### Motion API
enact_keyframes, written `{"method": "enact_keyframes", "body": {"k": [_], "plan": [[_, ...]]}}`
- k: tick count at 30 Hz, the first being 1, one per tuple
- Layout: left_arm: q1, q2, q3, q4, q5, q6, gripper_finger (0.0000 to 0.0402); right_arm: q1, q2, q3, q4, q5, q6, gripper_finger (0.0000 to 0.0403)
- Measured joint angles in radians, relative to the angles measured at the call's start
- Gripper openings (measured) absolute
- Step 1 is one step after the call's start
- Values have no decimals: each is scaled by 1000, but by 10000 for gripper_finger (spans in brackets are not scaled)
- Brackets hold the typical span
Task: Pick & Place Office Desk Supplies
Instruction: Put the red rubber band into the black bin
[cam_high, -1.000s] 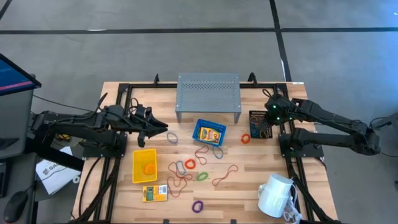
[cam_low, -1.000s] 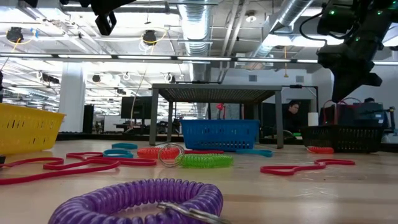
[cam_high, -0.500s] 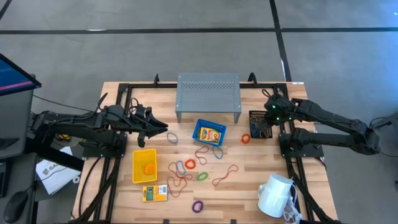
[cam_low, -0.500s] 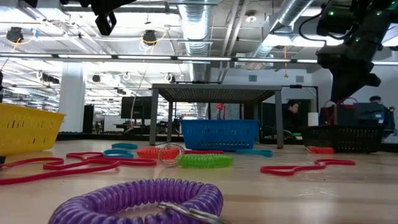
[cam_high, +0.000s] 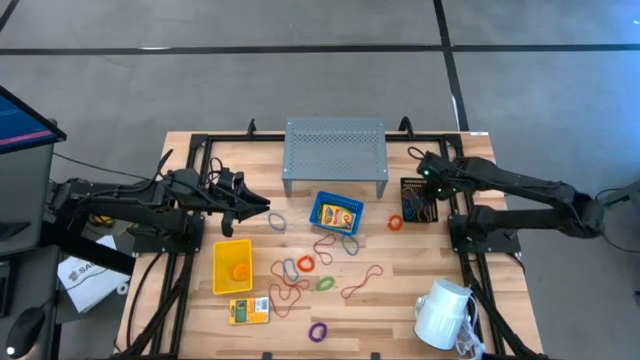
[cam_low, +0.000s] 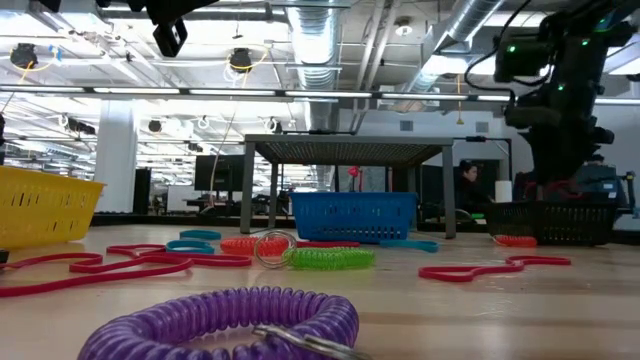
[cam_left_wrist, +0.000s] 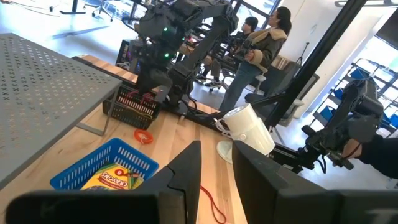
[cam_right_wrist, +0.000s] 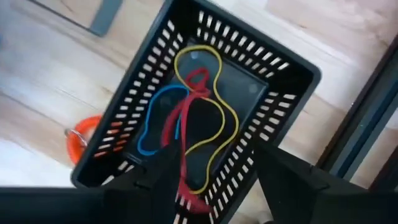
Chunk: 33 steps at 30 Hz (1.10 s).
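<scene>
Right gripper (cam_right_wrist: 208, 163) poised above black mesh plastic bin (cam_right_wrist: 287, 70); fingers spread, red thin loop (cam_right_wrist: 186, 118) draped directly beneath, unpinched. Left gripper (cam_left_wrist: 214, 165) idle, fingers slightly open.

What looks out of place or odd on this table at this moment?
Nothing is damaged or spilled. The white mug lies on its side near the table's front right corner. Many loops lie scattered on the wood, outside the bins.

— What lies around the table (cam_high: 400, 290)?
— Grey floor (cam_high: 300, 70) crossed by dark lines, a monitor (cam_high: 20, 115) at one side.
— And beyond?
— Exposed ducts (cam_low: 320, 40), ceiling lamps (cam_low: 240, 60), people (cam_left_wrist: 261, 50) standing near windows.
</scene>
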Motion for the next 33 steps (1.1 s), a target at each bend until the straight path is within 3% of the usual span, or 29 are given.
{"method": "enact_keyframes", "body": {"k": [3, 7, 13, 17, 22, 27, 31, 33], "plan": [[0, 0, 0, 0, 0, -3, 85, 2, 47, 0, 1, -1, -22, 180], [0, 0, 0, 0, 0, -8, 85, 8, 71, 0, 98, -81, -64, 158], [0, 0, 0, 0, 0, -26, 85, 6, 78, 6, 66, -48, -45, 120], [0, 0, 0, 0, 0, -26, 85, 6, 78, 6, 94, -161, -74, 102], [0, 0, 0, 0, 0, -27, 85, 6, 86, 6, 6, -66, -44, 89], [0, 0, 0, 0, 0, -27, 85, 6, 83, 6, 65, -211, -83, 87], [0, 0, 0, 0, 0, -27, 85, 7, 98, 6, 4, -107, -45, 86], [0, 0, 0, 0, 0, -34, 85, 8, 100, 6, 11, -139, -52, 86]]}}
